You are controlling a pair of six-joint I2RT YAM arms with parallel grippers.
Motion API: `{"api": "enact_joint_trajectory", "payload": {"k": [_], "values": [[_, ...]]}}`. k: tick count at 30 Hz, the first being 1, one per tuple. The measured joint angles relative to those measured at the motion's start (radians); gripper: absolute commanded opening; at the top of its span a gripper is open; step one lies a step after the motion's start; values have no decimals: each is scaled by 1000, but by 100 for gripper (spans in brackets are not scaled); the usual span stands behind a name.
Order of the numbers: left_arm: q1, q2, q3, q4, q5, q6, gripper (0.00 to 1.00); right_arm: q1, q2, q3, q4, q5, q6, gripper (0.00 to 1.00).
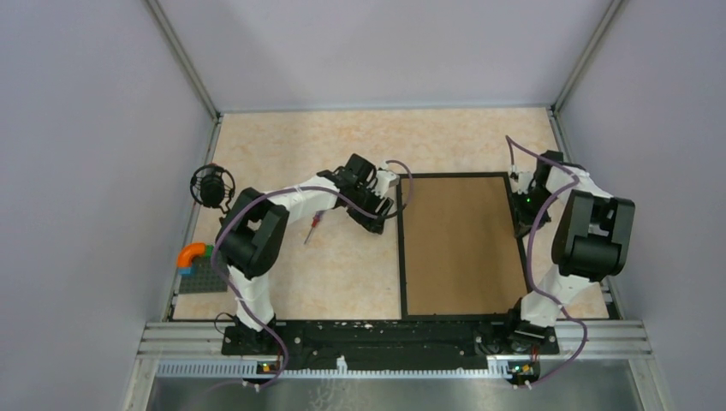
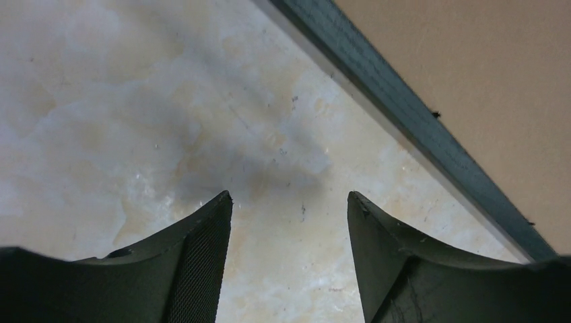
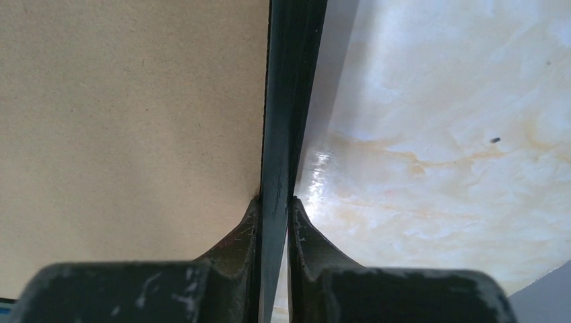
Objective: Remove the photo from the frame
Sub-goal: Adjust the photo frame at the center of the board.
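Two arms flank the frame [image 1: 401, 257], which lies face down on the table [image 1: 282, 145] between their bases, its long axis running from the near edge straight away. Toward its far end, the right gripper [image 3: 275, 205] is pinched on the right-hand rail, one finger inside it and one outside. The left gripper [image 2: 289, 196] hovers with jaws wide over bare table just beside the left rail, the frame to its right. The photo is hidden, presumably underneath.

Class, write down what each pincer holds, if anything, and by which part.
Right pincer: shut on the frame, pinching its thin black right-hand rail. Left pincer: open, holding nothing.
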Motion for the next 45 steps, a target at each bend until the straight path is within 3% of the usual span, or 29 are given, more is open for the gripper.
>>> {"api": "enact_joint_trajectory", "payload": {"k": [8,15,20,27,31,40,45], "values": [[67,117,119,18,127,-64,70,94,20,22,-3,-35,77,0],[95,188,211,16,154,-77,64,143,72,76,-13,-103,146,3],[151,279,341,-5,167,-74,62,158,113,122,-34,-135,186,11],[212,354,474,-21,145,-18,70,179,175,196,-31,-228,230,24],[206,320,446,-74,95,-8,72,186,178,198,-7,-255,249,31],[69,106,165,-177,-34,-113,73,188,167,168,32,-260,275,33],[65,111,168,-173,-61,-195,63,198,167,169,39,-242,283,32]]}}
